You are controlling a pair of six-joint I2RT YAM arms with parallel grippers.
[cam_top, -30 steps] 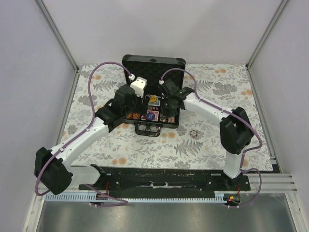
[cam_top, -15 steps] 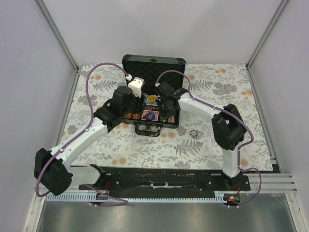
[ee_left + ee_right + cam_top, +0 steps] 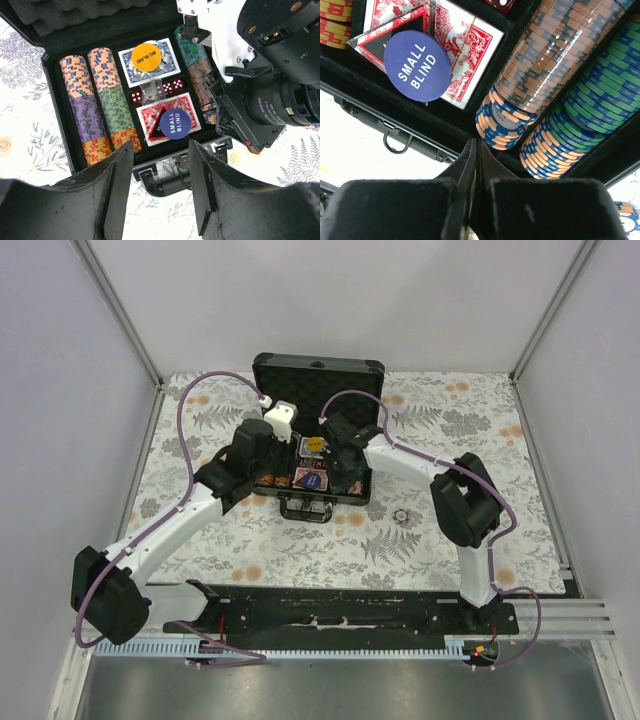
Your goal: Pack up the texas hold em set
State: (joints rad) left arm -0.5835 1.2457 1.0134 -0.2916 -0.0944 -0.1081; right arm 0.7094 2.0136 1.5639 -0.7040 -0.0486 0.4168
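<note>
Top view: the case (image 3: 322, 499) lies open at mid-bench (image 3: 250, 540), with its lid (image 3: 318, 368) upright at the far side. Your left hand (image 3: 272, 448) hangs over the case's left half and your right hand (image 3: 345, 462) over its right half. A small stack of loose chips (image 3: 401, 516) lies on the bench just off the case's near right corner.

Left wrist: the left hand (image 3: 160, 192) is spread partway above the case's handle (image 3: 167, 181), pinching nothing. In the case, poker chips (image 3: 100, 102) fill the left rows. The BIG BLIND button (image 3: 146, 56) sits on the blue deck (image 3: 131, 75), and the SMALL BLIND button (image 3: 175, 123) on the red deck (image 3: 189, 107).

Right wrist: the right hand (image 3: 476, 160) is pressed together and empty, its tip at the near end of the case's right chip rows.

You look to be tidying those right rows, with packing nearly done. Next, fetch the loose chips, seat them, clear both arms, then lower the lid.
</note>
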